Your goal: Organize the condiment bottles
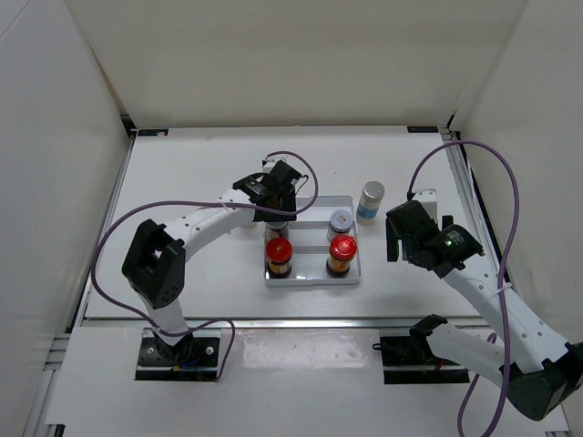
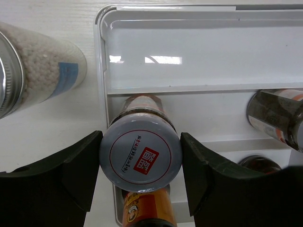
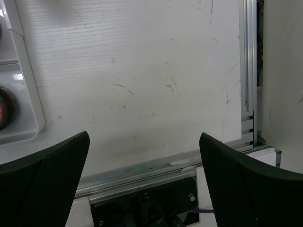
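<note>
A white ridged tray point(image 1: 310, 275) holds two red-capped jars point(image 1: 279, 254) point(image 1: 342, 252) in its front row and a short grey-capped jar point(image 1: 340, 220) behind the right one. My left gripper point(image 1: 275, 211) is over the tray's back left. In the left wrist view the left gripper point(image 2: 141, 163) is shut on the second short grey-capped jar point(image 2: 140, 153), which stands upright in the tray. A tall silver-capped jar with a blue label point(image 1: 370, 201) stands right of the tray. Another one point(image 2: 33, 71) stands beside the tray's left wall. My right gripper point(image 1: 393, 241) point(image 3: 144, 156) is open and empty over bare table.
The tray's back compartment point(image 2: 199, 56) holds nothing. The tray's right edge point(image 3: 21, 94) shows at the left of the right wrist view. An aluminium rail point(image 3: 248, 56) runs along the table's right edge. White walls close in the table on three sides.
</note>
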### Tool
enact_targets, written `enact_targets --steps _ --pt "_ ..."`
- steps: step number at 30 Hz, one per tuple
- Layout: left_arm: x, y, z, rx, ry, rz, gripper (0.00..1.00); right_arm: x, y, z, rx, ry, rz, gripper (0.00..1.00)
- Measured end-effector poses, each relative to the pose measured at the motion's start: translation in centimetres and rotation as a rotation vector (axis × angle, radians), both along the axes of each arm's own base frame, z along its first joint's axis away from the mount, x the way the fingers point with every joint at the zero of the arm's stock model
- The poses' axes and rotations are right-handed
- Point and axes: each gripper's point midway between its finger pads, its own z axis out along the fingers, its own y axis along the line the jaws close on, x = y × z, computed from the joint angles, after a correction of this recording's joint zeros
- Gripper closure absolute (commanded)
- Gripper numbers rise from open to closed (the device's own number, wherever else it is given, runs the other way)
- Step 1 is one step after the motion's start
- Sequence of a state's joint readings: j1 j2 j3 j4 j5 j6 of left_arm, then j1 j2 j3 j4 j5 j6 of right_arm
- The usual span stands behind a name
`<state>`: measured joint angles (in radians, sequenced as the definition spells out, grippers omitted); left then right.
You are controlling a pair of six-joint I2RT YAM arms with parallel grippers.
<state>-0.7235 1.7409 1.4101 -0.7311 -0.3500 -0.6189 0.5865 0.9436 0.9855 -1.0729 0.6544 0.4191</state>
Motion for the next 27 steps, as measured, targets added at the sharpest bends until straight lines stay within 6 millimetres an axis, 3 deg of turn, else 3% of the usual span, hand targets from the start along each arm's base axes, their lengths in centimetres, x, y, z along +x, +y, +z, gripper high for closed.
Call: enact_targets --steps 5,8,9,10,11,13,18,19,24,27 --pt "0.1 -0.4 -0.2 -0.018 0.004 -0.003 0.75 0.0 0.0 0.0 -0.001 0.001 0.000 0.00" --pt "0.2 -0.7 -0.3 -0.026 0.003 -0.004 0.69 0.0 0.0 -0.1 -0.004 0.006 0.000 0.00" --pt "0.2 -0.7 -0.4 -0.029 0.005 -0.005 0.64 0.0 0.0 -0.1 -0.004 0.006 0.000 0.00" --pt "0.2 -0.8 -0.7 -0.028 0.010 -0.006 0.48 0.0 0.0 -0.1 -0.004 0.007 0.000 0.00" --pt "0.1 -0.8 -0.9 -0.027 0.013 -0.007 0.40 0.0 0.0 -0.1 -0.004 0.007 0.000 0.00" --pt "0.1 -0.8 -1.4 -0.020 0.024 -0.009 0.28 0.0 0.0 -0.1 -0.004 0.007 0.000 0.00" --pt "0.1 -0.9 -1.7 -0.015 0.028 -0.023 0.09 0.1 0.1 -0.2 -0.008 0.013 0.000 0.00" --pt "0.2 -1.0 -1.6 -0.019 0.021 -0.026 0.00 0.1 0.1 -0.3 -0.010 0.014 0.000 0.00" --pt "0.4 -1.2 -1.0 -0.019 0.005 -0.056 0.00 0.2 0.0 -0.3 -0.019 0.036 -0.011 0.00" --pt "0.8 -1.1 1.2 -0.012 -0.043 -0.090 0.00 1.3 0.2 1.1 0.006 0.041 -0.030 0.00"
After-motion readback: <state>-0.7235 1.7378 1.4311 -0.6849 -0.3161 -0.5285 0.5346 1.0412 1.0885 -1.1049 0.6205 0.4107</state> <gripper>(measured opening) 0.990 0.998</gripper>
